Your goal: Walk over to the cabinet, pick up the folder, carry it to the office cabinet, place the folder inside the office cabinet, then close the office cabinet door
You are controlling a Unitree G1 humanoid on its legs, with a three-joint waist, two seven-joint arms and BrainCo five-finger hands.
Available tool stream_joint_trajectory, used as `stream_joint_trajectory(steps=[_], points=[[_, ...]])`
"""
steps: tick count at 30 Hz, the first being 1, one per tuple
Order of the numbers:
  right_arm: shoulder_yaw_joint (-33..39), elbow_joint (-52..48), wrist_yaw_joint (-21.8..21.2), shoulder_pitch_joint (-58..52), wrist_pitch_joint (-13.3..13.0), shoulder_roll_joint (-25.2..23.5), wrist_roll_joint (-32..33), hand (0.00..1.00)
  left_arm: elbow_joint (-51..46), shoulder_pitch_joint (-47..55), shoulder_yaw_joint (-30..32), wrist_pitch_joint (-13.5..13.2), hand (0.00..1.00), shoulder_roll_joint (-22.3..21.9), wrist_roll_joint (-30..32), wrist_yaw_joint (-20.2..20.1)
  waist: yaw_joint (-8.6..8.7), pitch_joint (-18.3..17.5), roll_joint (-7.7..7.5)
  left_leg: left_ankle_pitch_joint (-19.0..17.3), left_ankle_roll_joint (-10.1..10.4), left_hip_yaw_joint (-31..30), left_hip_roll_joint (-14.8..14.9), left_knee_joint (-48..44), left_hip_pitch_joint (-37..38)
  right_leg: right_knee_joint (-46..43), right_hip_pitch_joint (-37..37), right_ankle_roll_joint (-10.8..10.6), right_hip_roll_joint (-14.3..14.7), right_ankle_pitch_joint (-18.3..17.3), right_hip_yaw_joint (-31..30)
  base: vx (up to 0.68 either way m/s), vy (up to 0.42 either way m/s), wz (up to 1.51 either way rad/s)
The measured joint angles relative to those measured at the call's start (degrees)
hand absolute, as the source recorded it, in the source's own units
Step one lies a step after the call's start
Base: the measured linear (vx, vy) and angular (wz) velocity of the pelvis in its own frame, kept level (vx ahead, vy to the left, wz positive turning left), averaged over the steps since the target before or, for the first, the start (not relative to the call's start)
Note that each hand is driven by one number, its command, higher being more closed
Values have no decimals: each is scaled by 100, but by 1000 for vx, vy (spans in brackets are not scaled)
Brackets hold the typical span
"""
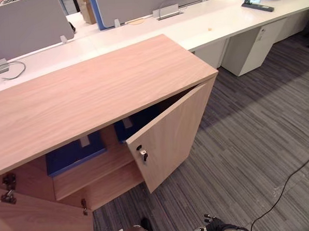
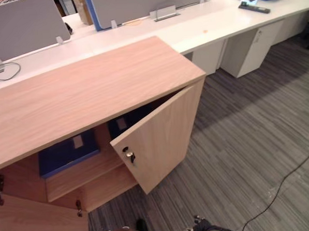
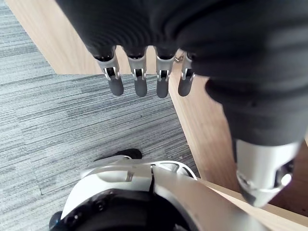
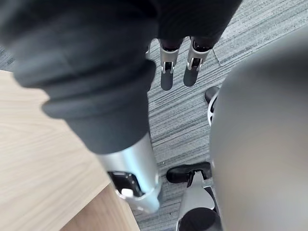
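A low wooden cabinet (image 1: 91,93) stands in front of me with both doors open. Its right door (image 1: 171,135) swings out over the carpet and has a key in its lock (image 1: 142,153). The left door (image 1: 41,220) shows at the lower left. A blue folder (image 1: 73,153) lies flat on the inner shelf, and a second blue one (image 1: 136,121) sits further right behind the door. My left hand (image 3: 140,82) hangs low by the left door, fingers straight and holding nothing. My right hand (image 4: 178,72) hangs over the carpet, fingers straight and holding nothing.
A long white desk (image 1: 211,19) with grey partition screens (image 1: 20,27) runs behind the cabinet. White drawer units (image 1: 249,48) stand under it at the right. Grey striped carpet (image 1: 249,141) stretches to the right of the open door.
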State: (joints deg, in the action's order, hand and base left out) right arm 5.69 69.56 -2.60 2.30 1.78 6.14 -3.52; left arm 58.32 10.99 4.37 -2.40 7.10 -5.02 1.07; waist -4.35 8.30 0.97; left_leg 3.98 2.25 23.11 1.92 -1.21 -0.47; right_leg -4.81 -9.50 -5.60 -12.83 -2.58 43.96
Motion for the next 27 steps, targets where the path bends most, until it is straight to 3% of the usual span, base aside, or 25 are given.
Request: stream_joint_trajectory(steps=[2,5,9,12,13,14,15,16,17,19,20,24,25,26,27], points=[[422,-5,121,-27,53,-61,-28,0,-1,15,-19,16,0,0,0,9,35,-12,11,304,-12,-55,-140,615,286,-3,-29,-18,-21,-2,81,-42,57,28],[930,-22,216,-51,111,-143,-91,0,-53,-11,-44,19,0,33,2,13,110,-22,-7,327,-53,-238,-249,650,280,-3,-146,-76,-97,9,284,-37,44,36],[1293,-28,214,-81,148,-189,-95,0,-62,-8,-111,20,0,48,6,12,137,-31,-15,279,-262,-473,-435,654,253,-83,-256,-181,-257,13,539,-17,58,35],[1438,-91,208,-86,148,-190,-90,0,-54,29,-109,23,0,52,64,10,241,-52,-28,81,-572,-498,-691,654,255,-700,-293,-370,-753,-225,894,0,116,65],[1560,-128,209,-157,140,-179,-53,0,-69,48,-109,25,0,52,112,10,318,-61,-25,67,-592,-509,-801,655,260,-1142,-329,-322,-1030,-330,1056,39,144,82],[1560,-158,209,-159,139,-131,12,0,-88,80,-102,22,0,21,133,13,312,-75,10,24,-712,-666,-891,651,264,-1874,-147,103,-1337,-452,895,43,159,72],[1557,-223,211,-162,127,-122,43,0,-82,84,-116,25,0,16,145,14,330,-82,42,61,-852,-808,-905,645,270,-2336,43,380,-1481,-451,651,52,239,63],[1544,-376,229,-172,78,-171,58,0,-78,67,-171,32,0,46,184,16,360,-99,93,100,-890,-1015,-867,600,293,-2768,444,379,-1422,-629,-306,32,223,79],[1541,-419,228,-173,72,-189,136,0,-80,-5,-181,20,0,56,204,21,367,-77,86,102,-860,-1226,-785,594,312,-2718,740,197,-1057,-858,-1365,31,187,86],[1546,-431,229,-208,61,-216,279,0,-41,-35,-167,14,0,81,202,46,366,-71,89,105,-822,-1495,-730,601,355,-2467,1006,-69,-536,-1020,-2597,30,21,91],[1538,-426,230,-232,39,-238,366,0,-26,-64,-111,14,0,101,205,72,391,-68,5,100,-770,-1716,-746,616,375,-2029,1066,-226,-124,-1083,-3593,20,-27,103],[1563,-351,230,-307,35,-367,513,0,-31,-5,437,10,0,-10,323,142,353,-200,-178,-57,-617,-1816,-802,640,353,-896,1049,-233,74,-911,-3712,19,-106,67],[1591,-351,226,-339,33,-441,536,0,-35,66,659,9,0,-48,311,159,352,-265,-246,-123,-576,-1649,-802,641,326,-634,1036,-201,96,-737,-3672,93,-162,13],[1810,-347,219,-424,33,-491,594,0,-27,155,783,10,0,-84,239,176,365,-418,-257,-134,-574,-1671,-816,642,231,-340,1007,-177,123,-277,-3620,104,-163,12],[1884,-341,218,-441,34,-484,611,0,-26,166,785,5,0,-99,207,176,358,-462,-267,-146,-552,-1685,-795,642,207,-266,995,-215,145,-200,-3599,111,-151,15]])
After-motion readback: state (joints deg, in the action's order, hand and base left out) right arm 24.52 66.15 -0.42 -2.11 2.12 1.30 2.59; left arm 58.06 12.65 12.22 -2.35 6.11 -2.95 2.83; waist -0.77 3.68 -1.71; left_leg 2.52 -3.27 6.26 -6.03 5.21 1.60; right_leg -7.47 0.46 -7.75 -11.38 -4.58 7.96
